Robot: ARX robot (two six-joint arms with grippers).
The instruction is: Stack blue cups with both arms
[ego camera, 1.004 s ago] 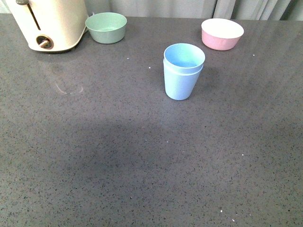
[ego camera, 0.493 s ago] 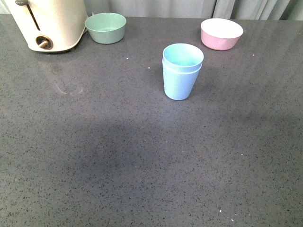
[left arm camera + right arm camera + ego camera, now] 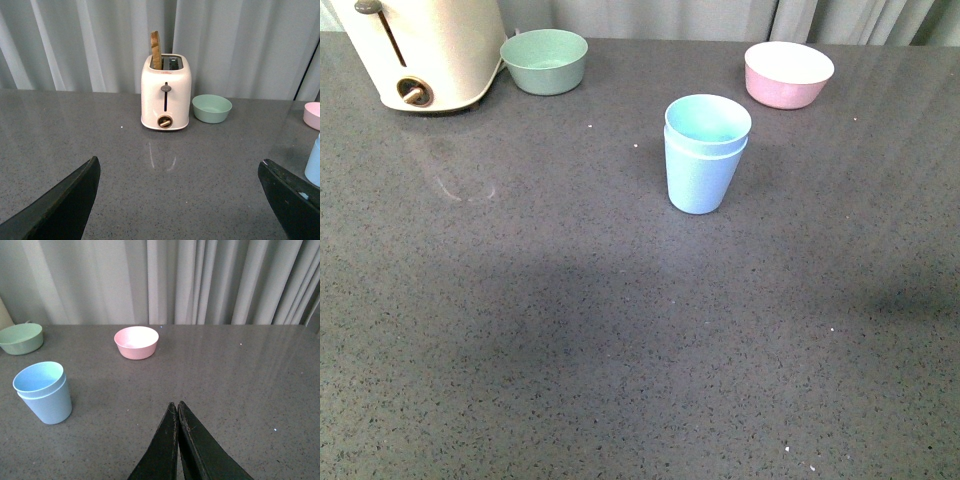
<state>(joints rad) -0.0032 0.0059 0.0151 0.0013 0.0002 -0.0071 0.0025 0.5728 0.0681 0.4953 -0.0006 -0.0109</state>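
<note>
The two light blue cups [image 3: 706, 155] stand upright on the grey table, one nested inside the other, a little back of the middle. The stack also shows in the right wrist view [image 3: 43, 392], and its edge shows in the left wrist view [image 3: 314, 162]. Neither arm shows in the front view. My left gripper [image 3: 179, 172] is open and empty above bare table, facing the toaster, with the cups off to one side. My right gripper [image 3: 176, 405] is shut and empty, well apart from the stack.
A cream toaster [image 3: 425, 50] with a slice in it [image 3: 156, 50] stands at the back left. A green bowl [image 3: 545, 59] sits beside it. A pink bowl [image 3: 788, 71] sits at the back right. Grey curtains hang behind the table.
The cups and bowls have not moved. A faint shadow has appeared on the table at the right edge of the front view.
</note>
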